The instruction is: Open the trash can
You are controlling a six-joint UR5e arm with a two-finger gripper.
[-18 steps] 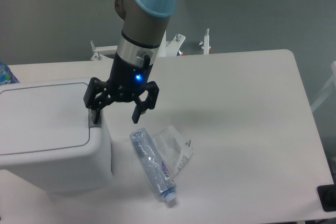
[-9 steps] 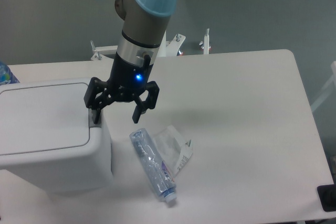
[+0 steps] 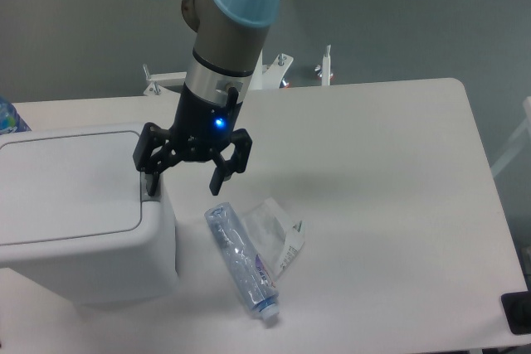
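The trash can (image 3: 79,221) is a large boxy white bin at the left of the table, its flat lid (image 3: 66,184) lying closed. A grey push tab (image 3: 149,191) sits at the lid's right edge. My gripper (image 3: 184,181) is open, its black fingers spread wide. The left fingertip (image 3: 152,181) sits right at the push tab; the right fingertip (image 3: 215,183) hangs beyond the bin's right side, above the table.
A crushed clear plastic bottle (image 3: 241,263) lies on the table right of the bin, with a crumpled clear wrapper (image 3: 278,234) beside it. A black object (image 3: 518,312) sits at the table's front right corner. Metal brackets (image 3: 282,68) stand behind the table.
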